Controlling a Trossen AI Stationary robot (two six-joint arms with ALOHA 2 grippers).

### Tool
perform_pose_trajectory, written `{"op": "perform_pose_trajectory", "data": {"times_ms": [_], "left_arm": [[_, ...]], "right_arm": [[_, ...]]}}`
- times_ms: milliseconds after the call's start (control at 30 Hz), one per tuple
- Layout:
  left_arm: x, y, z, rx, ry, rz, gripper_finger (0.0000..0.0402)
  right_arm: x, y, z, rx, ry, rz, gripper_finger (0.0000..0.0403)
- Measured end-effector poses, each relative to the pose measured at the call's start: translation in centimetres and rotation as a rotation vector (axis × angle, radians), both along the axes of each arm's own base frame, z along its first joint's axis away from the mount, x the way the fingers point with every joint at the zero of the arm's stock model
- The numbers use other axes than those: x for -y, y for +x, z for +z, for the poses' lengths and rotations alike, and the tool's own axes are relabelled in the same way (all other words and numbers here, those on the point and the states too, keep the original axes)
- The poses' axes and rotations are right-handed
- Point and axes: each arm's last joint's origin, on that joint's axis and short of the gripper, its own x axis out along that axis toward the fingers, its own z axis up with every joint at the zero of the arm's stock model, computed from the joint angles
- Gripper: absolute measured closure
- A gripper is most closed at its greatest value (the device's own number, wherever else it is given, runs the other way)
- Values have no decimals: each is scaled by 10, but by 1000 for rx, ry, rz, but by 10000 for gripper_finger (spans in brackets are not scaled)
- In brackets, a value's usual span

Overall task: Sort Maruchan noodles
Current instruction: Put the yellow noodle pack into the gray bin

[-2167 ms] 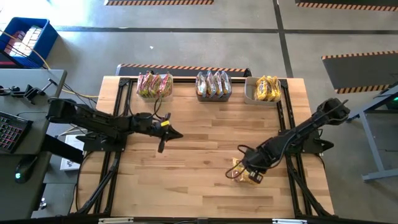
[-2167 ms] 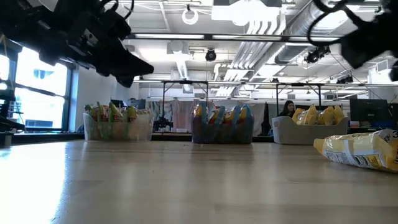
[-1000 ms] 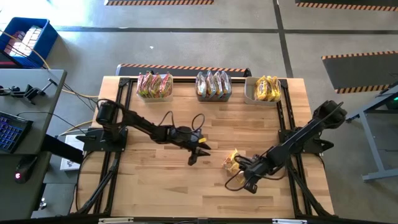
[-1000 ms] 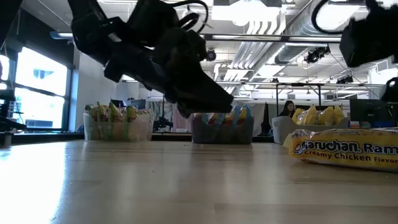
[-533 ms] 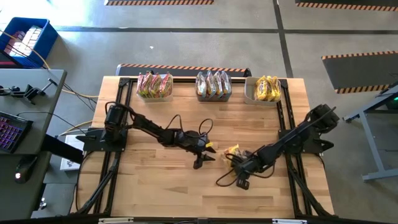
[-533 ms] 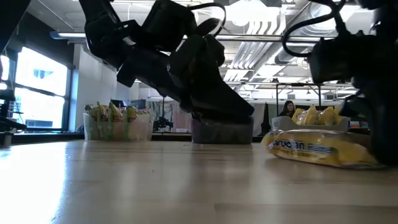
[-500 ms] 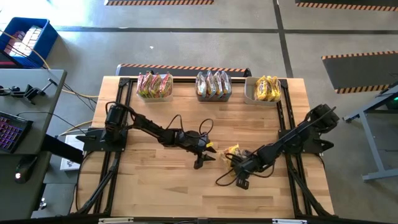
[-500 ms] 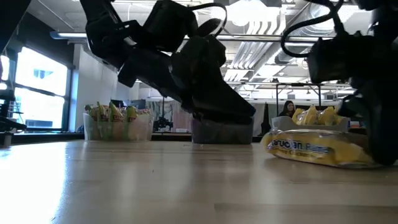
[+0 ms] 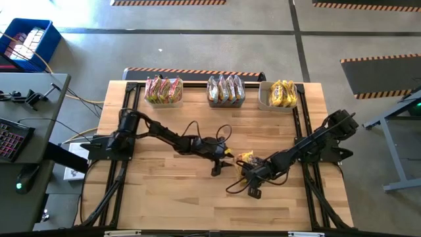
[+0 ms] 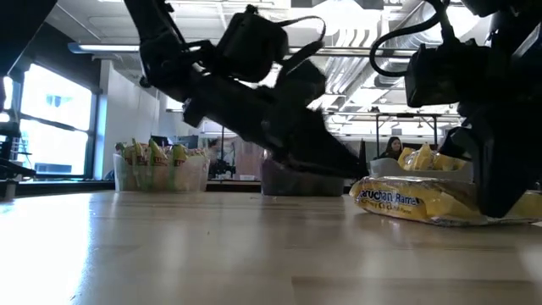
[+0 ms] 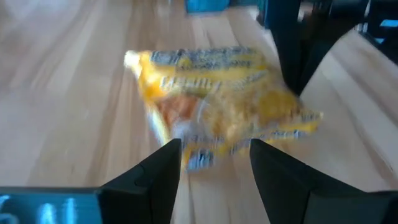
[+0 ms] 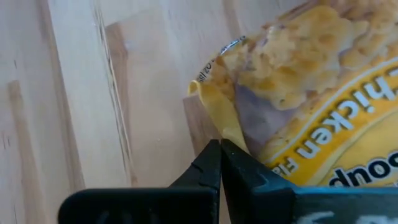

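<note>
1. High view: a yellow Maruchan noodle packet (image 9: pixel 246 158) lies flat on the wooden bench (image 9: pixel 164 197), a little right of its middle. The left gripper (image 9: pixel 222 162) reaches in from the left edge and sits just beside the packet. The right gripper (image 9: pixel 249 172) reaches in from the right edge and meets the packet's near side. Along the far edge stand three bins: a left bin (image 9: pixel 164 91) of green-red packets, a middle bin (image 9: pixel 225 90) of silvery-blue packets with orange-yellow printing, and a right bin (image 9: pixel 279 95) of yellow packets near the far right corner.

2. Low view: the packet (image 10: pixel 415 203) rests on the bench (image 10: pixel 212 254), its printed "Maruchan Ramen" side facing the camera. One dark arm slants down to it from the left; another dark arm stands over its right end.

3. Left wrist view: the left gripper (image 11: pixel 214 163) has its fingers (image 11: pixel 155 177) spread apart, with the packet (image 11: pixel 217 106) just ahead of the gap and not gripped.

4. Right wrist view: the right gripper (image 12: pixel 220 158) has its fingers (image 12: pixel 205 171) pressed together, tips at the crimped edge of the packet (image 12: pixel 305 106); I cannot tell whether any plastic is pinched between them.
</note>
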Motion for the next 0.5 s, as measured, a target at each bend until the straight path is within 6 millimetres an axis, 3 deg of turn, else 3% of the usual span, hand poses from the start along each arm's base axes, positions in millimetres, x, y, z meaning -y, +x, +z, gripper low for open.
{"op": "perform_pose_trajectory", "data": {"times_ms": [267,500], "left_arm": [[4,14,-14,-6,10,-115,224],[5,17,-23,-11,24,-144,267]], "right_arm": [[-1,1,1,15,-3,24,403],[-1,2,1,28,-6,31,403]]}}
